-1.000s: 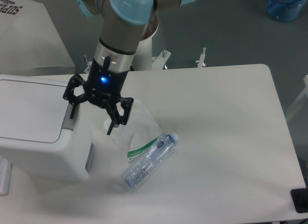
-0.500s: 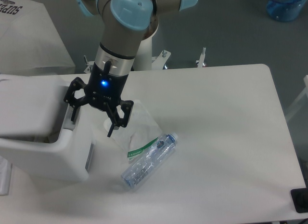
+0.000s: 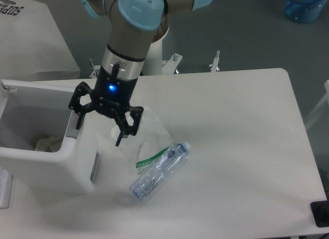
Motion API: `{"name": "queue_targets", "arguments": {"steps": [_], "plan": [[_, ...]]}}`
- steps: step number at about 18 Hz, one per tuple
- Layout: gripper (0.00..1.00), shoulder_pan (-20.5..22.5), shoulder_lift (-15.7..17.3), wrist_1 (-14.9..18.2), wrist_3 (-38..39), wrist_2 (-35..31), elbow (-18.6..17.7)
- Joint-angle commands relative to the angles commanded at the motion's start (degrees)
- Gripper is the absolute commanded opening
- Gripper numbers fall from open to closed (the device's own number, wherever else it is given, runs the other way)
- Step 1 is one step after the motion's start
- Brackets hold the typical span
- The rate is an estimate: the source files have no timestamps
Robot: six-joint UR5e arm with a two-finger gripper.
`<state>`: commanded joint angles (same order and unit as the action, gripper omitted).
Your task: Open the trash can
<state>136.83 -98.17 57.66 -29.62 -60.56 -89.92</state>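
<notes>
the bin (image 3: 49, 157) is seen at the table's (image 3: 241, 146) left edge with its lid swung up, so the opening step is judged done or nearly so. white crumpled matter lies inside. the bin is white and boxy with a grey side handle. the gripper (image 3: 97, 128) hangs over the bin's right rim, fingers spread wide and grasping nothing. a clear lift away from the bin is called for next. a bottle (image 3: 159, 172) lies right of the bin.
</notes>
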Motion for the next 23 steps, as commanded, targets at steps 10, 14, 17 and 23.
{"name": "queue_targets", "arguments": {"steps": [10, 14, 17, 23], "plan": [[1.00, 9.3, -12.1, -0.1, -3.4, -2.0, 10.7], [1.00, 10.4, -17.6, 0.0, -7.6, -4.7, 15.0], [1.00, 12.1, -19.2, 0.4, -9.6, -8.0, 15.9], [1.00, 12.7, -23.1, 1.3, -25.0, -20.7, 16.1]]}}
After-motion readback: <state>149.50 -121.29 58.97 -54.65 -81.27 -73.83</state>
